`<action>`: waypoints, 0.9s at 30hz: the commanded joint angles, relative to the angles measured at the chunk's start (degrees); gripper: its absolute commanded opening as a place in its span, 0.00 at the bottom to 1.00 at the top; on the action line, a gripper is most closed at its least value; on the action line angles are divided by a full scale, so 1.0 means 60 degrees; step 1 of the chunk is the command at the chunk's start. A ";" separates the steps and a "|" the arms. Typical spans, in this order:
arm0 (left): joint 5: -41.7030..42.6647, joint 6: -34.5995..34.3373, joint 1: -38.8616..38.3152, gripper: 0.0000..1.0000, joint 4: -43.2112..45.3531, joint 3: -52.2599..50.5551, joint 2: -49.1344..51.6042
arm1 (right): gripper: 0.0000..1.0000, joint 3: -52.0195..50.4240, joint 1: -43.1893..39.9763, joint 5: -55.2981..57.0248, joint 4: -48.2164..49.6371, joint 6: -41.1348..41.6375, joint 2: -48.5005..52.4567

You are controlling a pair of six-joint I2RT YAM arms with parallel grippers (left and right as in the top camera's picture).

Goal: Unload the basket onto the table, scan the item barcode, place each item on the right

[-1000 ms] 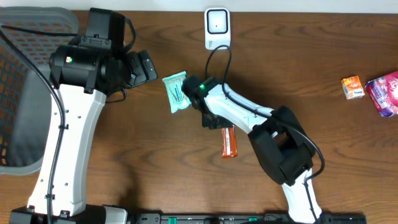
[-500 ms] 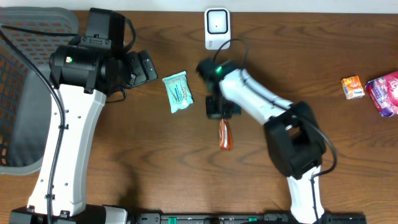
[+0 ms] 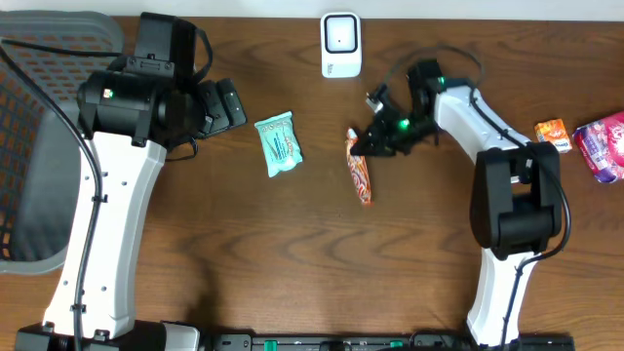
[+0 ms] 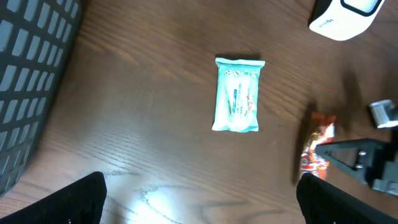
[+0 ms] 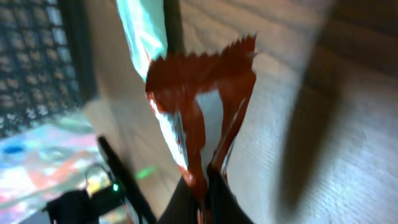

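Surface: dark wood tabletop; white scanner at upper centre; grey mesh basket at the left edge.
Task item: orange-red snack wrapper, centre of the frame, below and slightly right of the scanner, well apart from it.
Right fingers: closed tight on the upper end of the wrapper; the wrist view shows the crimped foil pinched between them.
Left fingers: spread fully wide, holding nothing, hovering to the left of the teal packet.
Change: a second ago the wrapper lay lower in the frame and the right arm reached down over it. Now the arm has swung to the right and the wrapper sits higher, closer to the scanner.
Reading: pick-up looks done; presentation to the scanner not yet.
Unknown: cannot tell whether the wrapper is fully lifted or dragging; barcode side not visible.
Bystanders: small orange box and pink pack, far right.
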 commanded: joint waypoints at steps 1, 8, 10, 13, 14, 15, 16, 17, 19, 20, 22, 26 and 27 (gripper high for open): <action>-0.0153 0.0058 0.0033 0.98 -0.0007 0.0022 0.0069 | 0.05 -0.1249 -0.0499 -0.1515 0.0892 -0.0124 0.0000; -0.0153 0.0058 0.0033 0.98 -0.0007 0.0022 0.0069 | 0.43 -0.1381 -0.1909 -0.0109 0.0503 0.0299 -0.0080; -0.0153 0.0058 0.0033 0.98 -0.0007 0.0022 0.0069 | 0.47 -0.1016 -0.2291 -0.0066 -0.0084 0.0277 -0.0146; -0.0153 0.0058 0.0033 0.98 -0.0007 0.0022 0.0073 | 0.46 -0.0331 -0.2663 0.0229 -0.1111 0.0237 -0.0313; -0.0153 0.0058 0.0033 0.98 -0.0007 0.0022 0.0069 | 0.46 -0.0095 -0.2699 0.0393 -0.1501 0.0142 -0.0393; -0.0153 0.0058 0.0033 0.98 -0.0011 0.0022 0.0069 | 0.46 0.0095 -0.2699 0.0488 -0.1836 -0.0044 -0.0463; -0.0153 0.0058 0.0033 0.98 -0.0007 0.0022 0.0069 | 0.46 0.0240 -0.2656 0.0535 -0.2153 -0.0259 -0.0550; -0.0153 0.0058 0.0033 0.98 -0.0007 0.0022 0.0069 | 0.47 0.0353 -0.2546 0.0568 -0.2503 -0.0539 -0.0645; -0.0153 0.0058 0.0033 0.98 -0.0007 0.0022 0.0069 | 0.50 0.0379 -0.2240 0.0805 -0.2903 -0.0765 -0.0780; -0.0153 0.0058 0.0033 0.98 -0.0007 0.0022 0.0073 | 0.52 0.0364 -0.1869 0.1402 -0.3177 -0.0758 -0.0812; -0.0153 0.0058 0.0033 0.98 -0.0007 0.0022 0.0069 | 0.60 0.0215 -0.1395 0.2065 -0.3195 -0.0758 -0.0809; -0.0153 0.0058 0.0033 0.98 -0.0007 0.0022 0.0069 | 0.67 -0.0342 -0.0452 0.3213 -0.2135 -0.0007 -0.0790; -0.0153 0.0058 0.0033 0.98 -0.0007 0.0022 0.0069 | 0.67 -0.0474 -0.0306 0.3373 -0.1829 0.0390 -0.0787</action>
